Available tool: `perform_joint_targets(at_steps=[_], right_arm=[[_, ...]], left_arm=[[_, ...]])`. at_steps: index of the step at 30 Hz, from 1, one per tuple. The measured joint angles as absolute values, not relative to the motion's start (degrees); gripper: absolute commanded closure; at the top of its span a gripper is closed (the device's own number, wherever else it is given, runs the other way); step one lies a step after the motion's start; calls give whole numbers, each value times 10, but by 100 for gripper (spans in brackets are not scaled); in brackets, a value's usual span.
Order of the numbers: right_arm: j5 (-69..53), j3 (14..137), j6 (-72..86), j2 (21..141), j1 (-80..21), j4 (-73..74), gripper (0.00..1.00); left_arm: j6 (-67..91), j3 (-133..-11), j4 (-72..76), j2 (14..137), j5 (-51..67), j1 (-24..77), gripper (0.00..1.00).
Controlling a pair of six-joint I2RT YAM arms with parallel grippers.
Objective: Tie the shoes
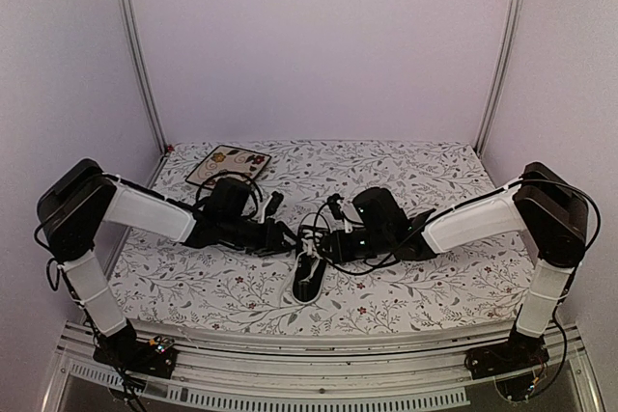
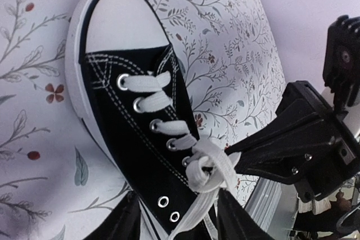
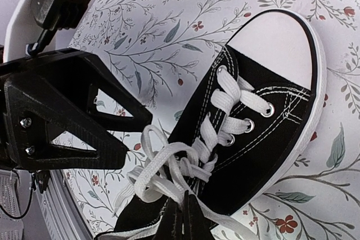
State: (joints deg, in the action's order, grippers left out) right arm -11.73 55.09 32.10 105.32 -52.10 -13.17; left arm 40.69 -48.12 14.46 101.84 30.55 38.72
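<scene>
A black low-top shoe with a white toe cap lies on the floral table between my two grippers. Its white laces form a loose knot with loops over the tongue. In the right wrist view my right gripper is shut on a strand of lace that leaves the knot. My left gripper stands open over the shoe's ankle end, its dark fingers well apart. A lace strand runs down between them without being pinched. From above, the left gripper and the right gripper nearly meet above the shoe.
A square floral-patterned plate lies at the back left of the table. Metal frame posts and pale walls close in the left, right and back sides. The table's near edge runs just in front of the shoe.
</scene>
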Motion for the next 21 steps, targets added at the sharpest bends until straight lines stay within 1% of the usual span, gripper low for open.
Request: perform_joint_targets(at_steps=[2,7,13,21], right_arm=[[-119,551,321,1053,-521,-133,98],[-129,551,318,1054,-524,-135,98],[-135,551,316,1062,-531,-140,98],[-136,551,317,1063,-533,-142,98]], left_arm=[[412,-459,148,999,296,387,51],[425,-444,169,967,288,387,54],[435,-444,181,971,288,387,57],[438,-470,182,1013,290,387,61]])
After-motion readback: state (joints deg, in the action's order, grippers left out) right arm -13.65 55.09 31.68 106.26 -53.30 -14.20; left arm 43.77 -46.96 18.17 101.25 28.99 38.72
